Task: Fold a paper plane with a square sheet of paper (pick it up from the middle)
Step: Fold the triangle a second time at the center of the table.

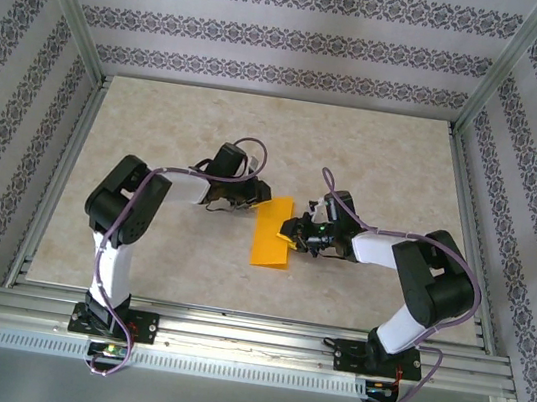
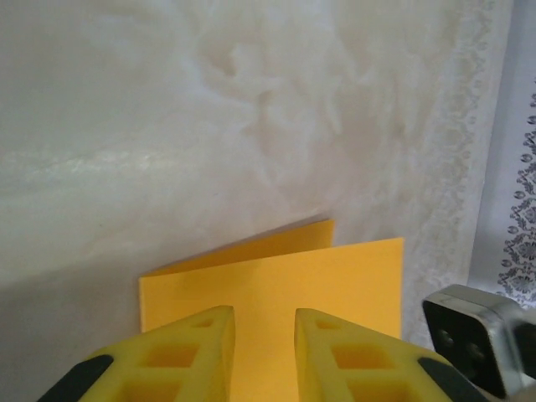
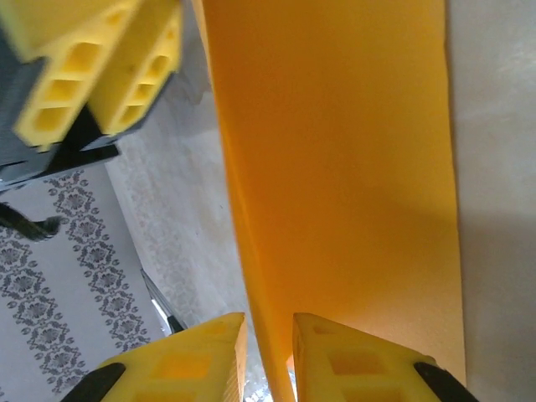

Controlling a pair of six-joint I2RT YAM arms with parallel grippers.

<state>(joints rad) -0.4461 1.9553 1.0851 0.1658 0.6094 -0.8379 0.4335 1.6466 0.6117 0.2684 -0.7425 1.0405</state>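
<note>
Orange, folded, long axis toward far edge of table (image 1: 386, 158): straddles the square sheet of paper (image 1: 272, 232) mid-table with right gripper (image 1: 294, 233) at its right side; poises left gripper (image 1: 257, 197) at its far-left corner, fingers (image 2: 209, 335) barely apart; cannot tell whether gripping.

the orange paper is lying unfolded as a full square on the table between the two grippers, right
Not quite. The square sheet of paper is folded over, not unfolded: the left wrist view shows two layers, one edge peeking out behind the other. It does lie on the table between the left gripper and the right gripper.
</note>
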